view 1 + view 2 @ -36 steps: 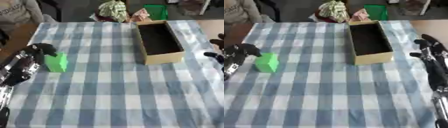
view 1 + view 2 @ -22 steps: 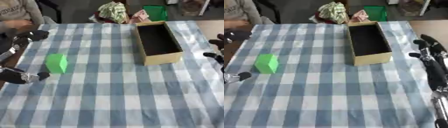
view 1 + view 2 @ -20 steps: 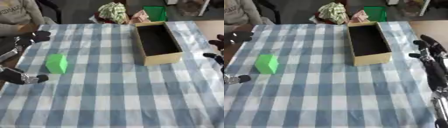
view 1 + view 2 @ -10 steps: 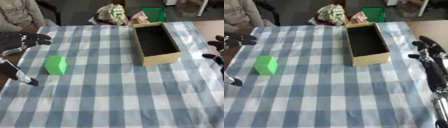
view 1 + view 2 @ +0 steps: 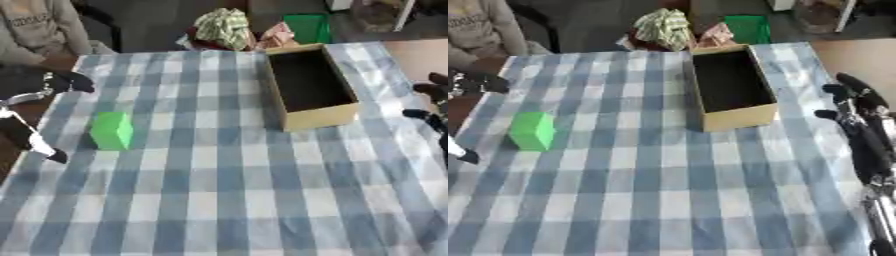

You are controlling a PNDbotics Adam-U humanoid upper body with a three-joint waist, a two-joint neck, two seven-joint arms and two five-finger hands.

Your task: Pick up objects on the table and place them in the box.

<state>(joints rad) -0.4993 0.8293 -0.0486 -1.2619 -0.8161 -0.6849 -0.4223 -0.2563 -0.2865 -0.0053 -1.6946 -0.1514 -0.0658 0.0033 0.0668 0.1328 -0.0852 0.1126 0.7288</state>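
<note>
Green block sits upright on the checked desk at 9 o'clock, well apart from the box at 1 o'clock; box looks empty and open-topped. Left hand is at 10 o'clock near the desk edge, up-left of the block, not touching it; fingers look wide open, holding nothing, though it's dark and hard to read. Right hand idles at 3 o'clock beside the box, fingers relaxed, empty. Step in hand, as I read it: left hand reaches for the block. To do it well: keep fingers open while descending, come in from above, thumb on one broad face and fingers on the opposite, grasp mid-height so it doesn't tip. Lift clear of the cloth before traversing toward 1 o'clock; clear the box's near wall, then release inside.
</note>
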